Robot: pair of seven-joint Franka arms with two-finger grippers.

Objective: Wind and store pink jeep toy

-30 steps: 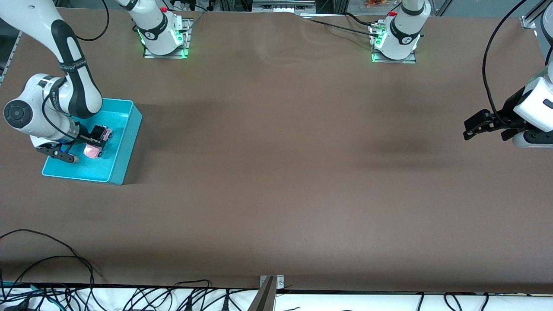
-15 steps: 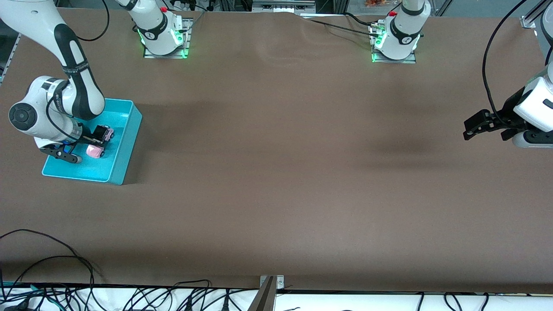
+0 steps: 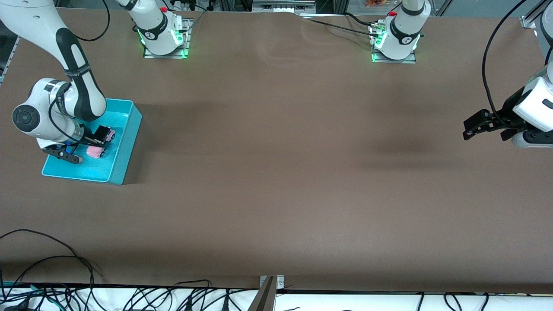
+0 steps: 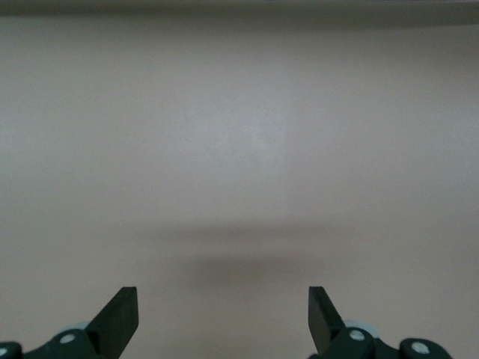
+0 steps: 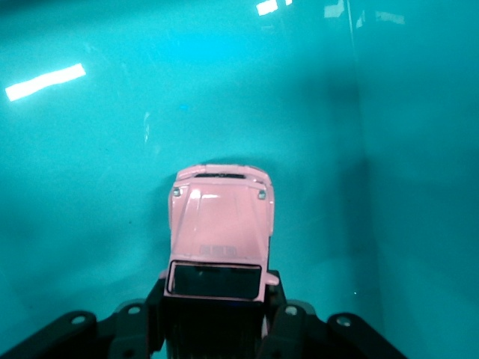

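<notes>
Right gripper low inside turquoise bin at right arm's end of table, fingers clamped on rear of pink jeep toy. In right wrist view, bonnet pointing away from the fingers, over the bin floor; whether wheels already touch floor cannot be told. In front view, the pink patch in the bin just below the gripper: front of the same jeep, a black finger crossing the toy.

Left gripper waiting above bare table at left arm's end, fingers wide apart, nothing between them.

Judged stage: storing, release not yet done.

Risks from here:
- If spring wound, possible run-off on release, into bin wall or tipping over it; low wall the only stop.
- Release from height: bounce or roll onto side on slick plastic floor.
- Fingers opening unevenly: toy dragged or flicked sideways.
- Withdrawal with toy stuck to a pad: lifted back out.
- Gripper body close to bin wall: bin nudged along table on retreat.
</notes>
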